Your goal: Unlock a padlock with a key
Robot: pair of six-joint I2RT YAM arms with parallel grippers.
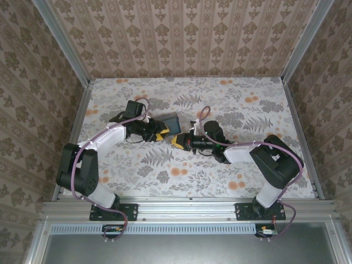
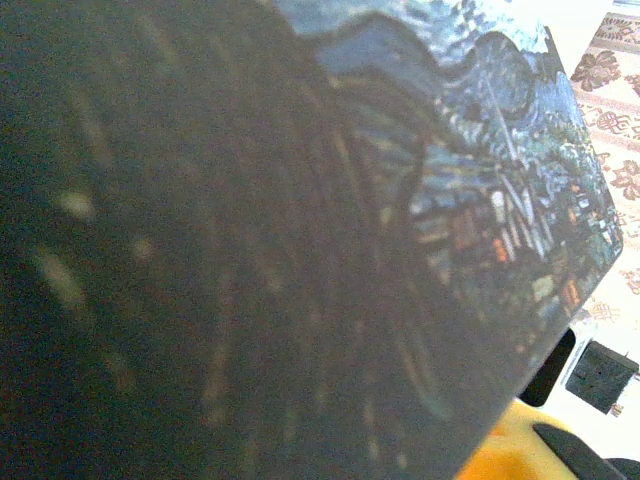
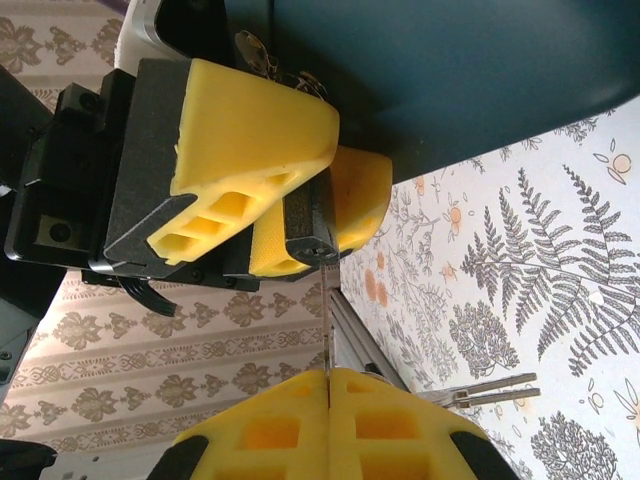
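A small black padlock (image 3: 308,228) sits pinched between the yellow fingers (image 3: 250,130) of my left gripper (image 1: 157,133), which is shut on it. Attached behind it is a flat dark-blue item with a painted night-sky print (image 2: 300,250), seen in the top view as a blue-grey slab (image 1: 171,122). My right gripper (image 3: 328,385) is shut on a thin metal key (image 3: 328,320), seen edge-on. The key's tip meets the padlock's facing end. From above, the right gripper (image 1: 177,141) points left, nose to nose with the left one. Spare keys (image 3: 490,392) hang from the ring beside the right fingers.
The floral, fern-printed tabletop (image 1: 220,104) lies below both grippers, mid-table. Patterned walls and an aluminium frame (image 1: 82,110) close in the left, right and far sides. Cables loop over both wrists.
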